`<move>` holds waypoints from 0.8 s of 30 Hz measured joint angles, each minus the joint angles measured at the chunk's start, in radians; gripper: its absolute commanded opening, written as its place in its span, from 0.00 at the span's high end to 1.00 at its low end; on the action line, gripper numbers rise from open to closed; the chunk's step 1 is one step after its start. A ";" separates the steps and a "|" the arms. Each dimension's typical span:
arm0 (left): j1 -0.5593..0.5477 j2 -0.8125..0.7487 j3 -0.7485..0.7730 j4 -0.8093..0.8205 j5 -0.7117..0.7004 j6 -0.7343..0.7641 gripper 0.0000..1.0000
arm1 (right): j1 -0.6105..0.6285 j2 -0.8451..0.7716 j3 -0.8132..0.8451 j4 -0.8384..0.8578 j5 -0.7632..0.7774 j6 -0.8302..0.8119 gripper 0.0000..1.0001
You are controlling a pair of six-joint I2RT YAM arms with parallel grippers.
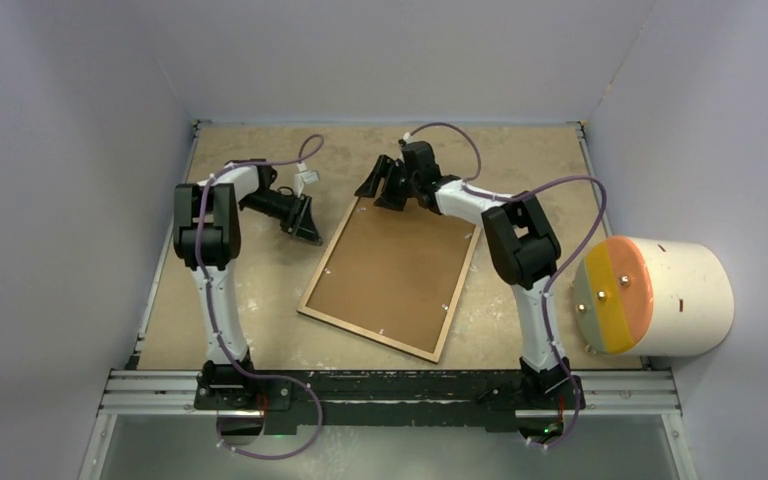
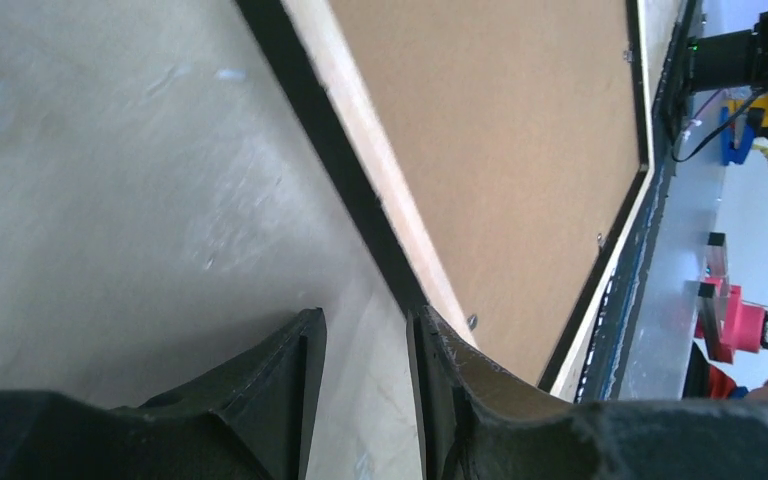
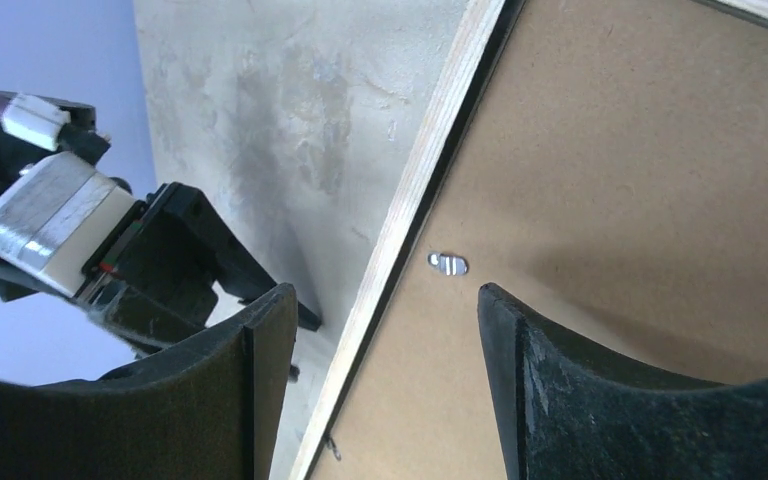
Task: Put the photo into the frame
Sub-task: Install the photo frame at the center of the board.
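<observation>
frame (image 1: 370, 335) face-down mid-table (image 1: 250, 300), wood back up, brown backing board (image 1: 390, 265) filling it | photo: not visible, can't tell if underneath | left hand (image 1: 308, 230) spread beside left rim, holding nothing | right hand (image 1: 380, 195) spread wide over far corner

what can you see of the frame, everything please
The frame lies flat on the table, back up, turned diagonally. Its narrow rim looks like light wood with a black outer edge; a brown backing board fills it, with small metal tabs along the inside. The open right tool hangs over its far rim; the open left tool sits beside it. Whether either touches it is unclear.
</observation>
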 measured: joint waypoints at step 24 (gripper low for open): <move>-0.095 0.026 0.012 0.072 0.021 -0.098 0.69 | 0.015 0.076 0.011 0.060 -0.049 0.052 0.35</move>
